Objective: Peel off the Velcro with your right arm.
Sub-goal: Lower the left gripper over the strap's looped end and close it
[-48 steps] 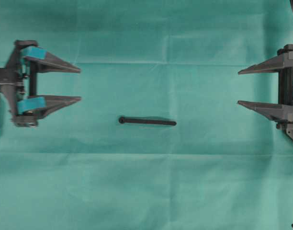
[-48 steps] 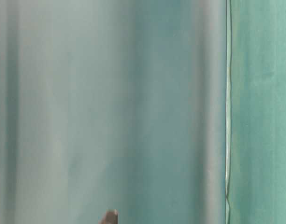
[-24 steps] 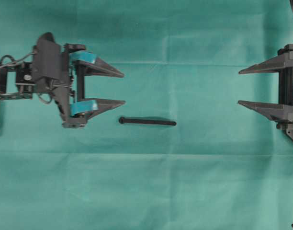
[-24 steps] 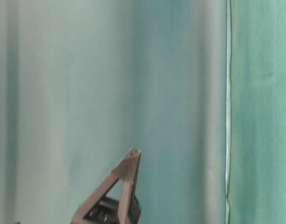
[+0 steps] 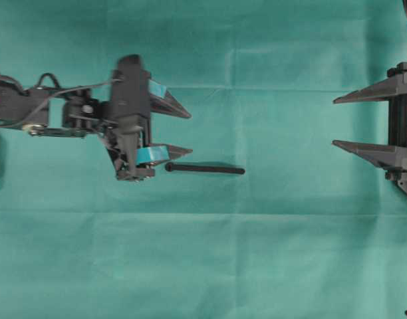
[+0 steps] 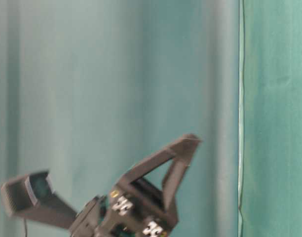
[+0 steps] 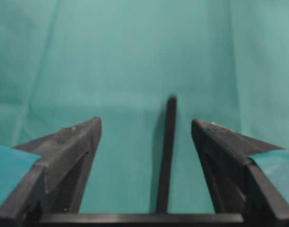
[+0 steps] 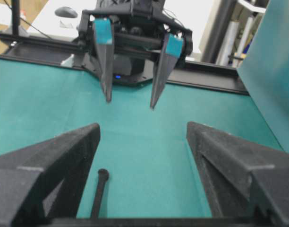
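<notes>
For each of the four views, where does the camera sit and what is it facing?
Overhead: straight down on the green cloth, the Velcro, both claws.
Table-level: low, facing a green backdrop; left claw only.
Left wrist: forward between its fingers, along the Velcro.
Right wrist: across the cloth at the left claw.
Shared: the Velcro except table-level.

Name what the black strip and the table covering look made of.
Velcro: thin matte black strip with a small knob at one end, seemingly woven or plastic tape; texture too small to confirm. Table covering: teal cloth, matte, showing fold creases and soft wrinkles, probably thin fabric.
</notes>
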Controlling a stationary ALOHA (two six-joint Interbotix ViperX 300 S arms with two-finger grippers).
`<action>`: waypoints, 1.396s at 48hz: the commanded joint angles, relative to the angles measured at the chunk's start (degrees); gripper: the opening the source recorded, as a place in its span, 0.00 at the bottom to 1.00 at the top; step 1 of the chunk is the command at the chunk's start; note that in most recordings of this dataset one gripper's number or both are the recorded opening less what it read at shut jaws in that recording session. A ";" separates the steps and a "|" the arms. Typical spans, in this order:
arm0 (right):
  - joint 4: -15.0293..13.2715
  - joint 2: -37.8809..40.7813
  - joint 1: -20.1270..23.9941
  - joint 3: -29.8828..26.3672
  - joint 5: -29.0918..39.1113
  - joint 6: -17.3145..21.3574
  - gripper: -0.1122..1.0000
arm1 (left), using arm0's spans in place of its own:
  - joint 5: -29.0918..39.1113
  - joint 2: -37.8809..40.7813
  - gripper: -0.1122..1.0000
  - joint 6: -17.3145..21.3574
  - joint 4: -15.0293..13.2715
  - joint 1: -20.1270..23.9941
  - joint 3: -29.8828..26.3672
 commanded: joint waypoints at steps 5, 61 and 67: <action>-0.18 0.18 -0.09 -0.70 -0.53 -0.09 0.51 | 9.23 2.55 0.81 0.00 -0.18 0.18 -5.36; -0.35 0.35 -0.09 -0.26 -0.70 -0.09 0.51 | 6.06 15.47 0.81 -0.35 -0.18 -2.64 -7.29; -0.35 0.35 -0.09 0.18 -1.49 -0.09 0.51 | 5.45 16.79 0.81 -0.35 -0.09 -2.64 -7.29</action>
